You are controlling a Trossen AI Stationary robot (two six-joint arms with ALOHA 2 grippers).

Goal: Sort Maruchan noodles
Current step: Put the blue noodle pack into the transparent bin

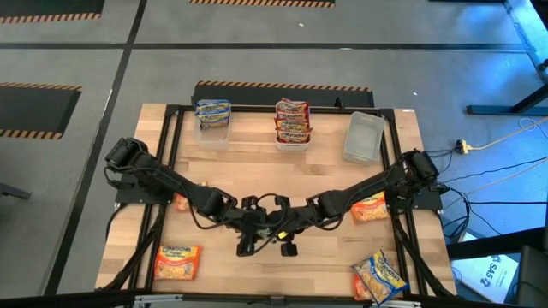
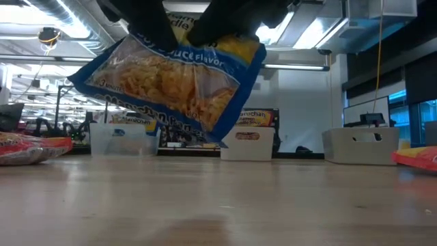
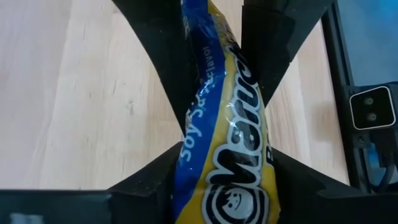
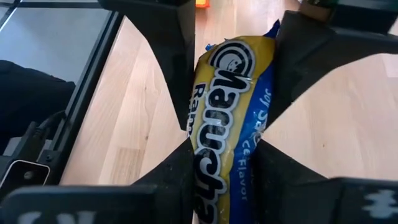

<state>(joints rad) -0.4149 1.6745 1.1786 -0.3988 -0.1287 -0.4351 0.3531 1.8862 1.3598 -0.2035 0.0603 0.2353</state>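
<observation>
A blue-and-yellow Maruchan noodle packet (image 2: 171,82) hangs above the middle of the table, clear of the wood. Both grippers meet over it: my left gripper (image 1: 255,222) comes from the left and my right gripper (image 1: 295,222) from the right. My right gripper is shut on the packet; my left is still closing. In the left wrist view the packet (image 3: 230,130) runs edge-on between the fingers, and likewise in the right wrist view (image 4: 230,112). In the high view the arms hide most of it. My left gripper is closing its two fingers on the packet at its upper left part (image 3: 186,155), one finger to each flat face. It slants down from the table's left. The packet hangs below, tilted, clear of the table. My right gripper pinches the same packet between its two fingers at its upper right part (image 4: 205,143), one finger on each face. It slants down from the table's right. The packet hangs tilted below the fingers.
Three bins stand along the far edge: one with blue packets (image 1: 212,120), one with red packets (image 1: 292,124), one without packets (image 1: 364,137). Loose packets lie at the near left (image 1: 177,261), the left (image 1: 181,202), the right (image 1: 370,208) and the near right (image 1: 381,275).
</observation>
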